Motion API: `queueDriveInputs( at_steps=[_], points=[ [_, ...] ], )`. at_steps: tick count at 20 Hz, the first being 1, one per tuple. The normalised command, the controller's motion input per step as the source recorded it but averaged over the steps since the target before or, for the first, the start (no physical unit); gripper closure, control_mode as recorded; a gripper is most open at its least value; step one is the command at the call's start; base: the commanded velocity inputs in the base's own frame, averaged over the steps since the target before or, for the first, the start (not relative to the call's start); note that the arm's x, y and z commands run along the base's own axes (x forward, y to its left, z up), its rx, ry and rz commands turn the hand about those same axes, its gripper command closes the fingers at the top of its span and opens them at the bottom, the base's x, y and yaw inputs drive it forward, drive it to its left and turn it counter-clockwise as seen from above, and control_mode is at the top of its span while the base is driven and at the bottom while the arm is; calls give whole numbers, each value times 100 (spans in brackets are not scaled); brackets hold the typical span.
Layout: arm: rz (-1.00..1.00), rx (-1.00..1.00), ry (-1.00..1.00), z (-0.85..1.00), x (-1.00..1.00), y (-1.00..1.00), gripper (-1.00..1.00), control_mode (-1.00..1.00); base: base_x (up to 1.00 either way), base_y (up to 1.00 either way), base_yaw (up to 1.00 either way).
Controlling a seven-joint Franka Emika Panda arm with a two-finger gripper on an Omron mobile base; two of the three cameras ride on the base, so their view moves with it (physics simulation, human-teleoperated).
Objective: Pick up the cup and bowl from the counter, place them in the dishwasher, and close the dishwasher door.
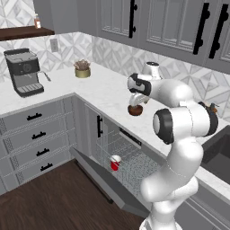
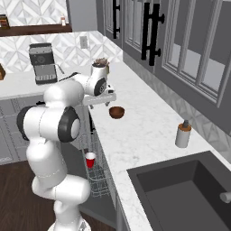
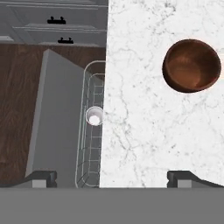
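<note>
Cup (image 1: 115, 162) sitting upright in dishwasher (image 1: 120, 157) rack. Bowl (image 3: 191, 65) resting on counter (image 3: 144, 131), off to gripper's (image 3: 111, 178) right side. Jaws standing wide apart, holding nothing. Risk: descending off-centre, finger striking rim, bowl skidding or tipping. Door (image 3: 54, 118) lying open.

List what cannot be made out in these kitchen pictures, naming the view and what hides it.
- Small dark brown wooden bowl: in the left base view the white arm's hand covers a little of its far rim.
- Red plastic cup: the hand view shows just its pale mouth from above; its sides are hidden.
- Grey wire dishwasher rack: right base view, largely behind the arm and counter edge.
- Dark sink: cut by the right edge, left base view.
</note>
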Motion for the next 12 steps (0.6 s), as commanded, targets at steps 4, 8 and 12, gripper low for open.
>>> queueDriveInputs(
  at_steps=[4, 8, 12],
  points=[
    [7, -1, 6, -16, 52, -2, -100, -100, 0, 0, 0],
    [2, -6, 11, -34, 49, 0, -100, -100, 0, 0, 0],
    [0, -2, 4, -33, 60, 0, -100, -100, 0, 0, 0]
  ],
)
